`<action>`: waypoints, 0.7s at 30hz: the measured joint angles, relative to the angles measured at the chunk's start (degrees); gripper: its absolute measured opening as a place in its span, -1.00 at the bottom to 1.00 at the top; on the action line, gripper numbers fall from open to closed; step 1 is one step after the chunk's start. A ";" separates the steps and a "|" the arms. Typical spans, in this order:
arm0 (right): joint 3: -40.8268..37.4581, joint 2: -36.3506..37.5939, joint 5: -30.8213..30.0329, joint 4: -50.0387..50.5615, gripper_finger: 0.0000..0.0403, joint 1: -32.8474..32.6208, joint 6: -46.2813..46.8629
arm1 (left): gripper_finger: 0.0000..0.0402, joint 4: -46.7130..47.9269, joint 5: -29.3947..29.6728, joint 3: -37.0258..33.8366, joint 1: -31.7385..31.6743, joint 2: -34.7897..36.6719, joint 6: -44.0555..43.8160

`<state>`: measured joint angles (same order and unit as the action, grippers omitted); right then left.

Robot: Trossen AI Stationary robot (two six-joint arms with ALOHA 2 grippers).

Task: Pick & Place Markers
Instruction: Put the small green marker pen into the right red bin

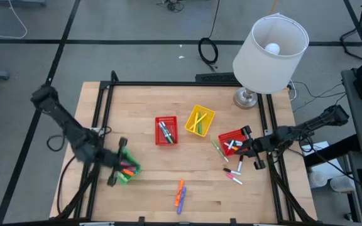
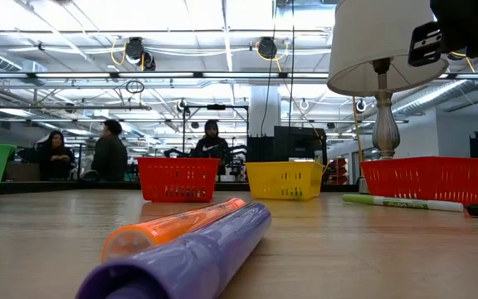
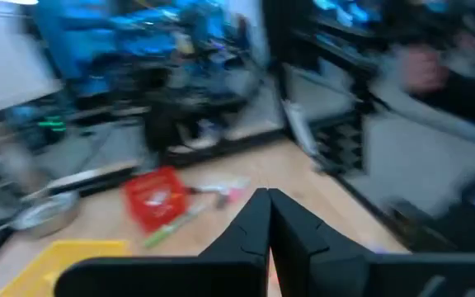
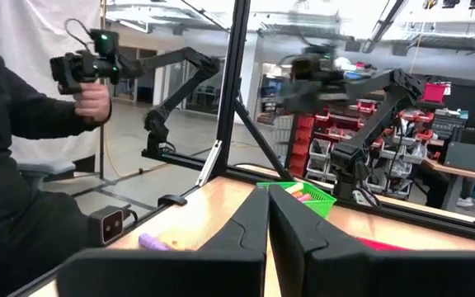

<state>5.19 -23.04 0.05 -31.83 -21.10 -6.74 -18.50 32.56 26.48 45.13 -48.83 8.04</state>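
Note:
My left gripper [image 1: 128,164] hovers shut above the green basket [image 1: 129,167], which holds pink and orange markers. Nothing shows between its fingers [image 3: 269,216]. My right gripper [image 1: 240,149] is shut too [image 4: 268,216] and hangs over the right-hand red basket [image 1: 230,139], which has white-barrelled markers in it. An orange marker [image 1: 180,188] and a purple marker [image 1: 181,202] lie side by side near the table's near edge. A green marker [image 1: 219,149] and three white-barrelled ones with black or pink caps lie loose beside the right red basket.
A middle red basket [image 1: 166,130] and a yellow basket [image 1: 199,120] hold more markers. A lamp [image 1: 269,47] stands at the far right corner. A black frame rims the table [image 1: 168,207]. People stand beyond the table [image 2: 110,149], and one holds a controller [image 4: 89,70].

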 joint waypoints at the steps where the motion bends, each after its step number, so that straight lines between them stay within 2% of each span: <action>1: 0.00 -0.30 -0.01 -0.01 -1.00 -0.02 -0.08 | -0.97 -2.20 -0.72 -2.55 -1.67 1.74 -0.21; 5: 0.00 -1.24 -0.13 -0.02 -1.00 0.00 -0.34 | -0.98 -12.08 -9.25 -13.89 -6.85 9.51 -0.68; 7: 0.00 -1.46 -0.16 -0.01 -1.00 0.00 -0.61 | -0.98 -18.83 -10.64 -18.22 -8.08 12.95 -1.07; 13: 0.00 -1.98 -3.78 0.00 -1.00 0.00 -1.49 | -0.99 -14.48 -2.39 -22.18 -8.47 16.98 0.90; 18: 0.00 -2.92 -6.06 0.41 -1.00 0.06 -1.89 | -0.99 -14.83 -1.15 -24.23 -8.43 17.04 5.18; 21: 0.00 -3.38 -6.08 0.39 -1.00 0.15 -2.63 | -0.99 -12.58 0.76 -25.75 -9.00 17.04 4.31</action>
<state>5.19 -26.42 -6.02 -31.44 -20.95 -9.37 -31.08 33.32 0.73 36.13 -31.79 12.36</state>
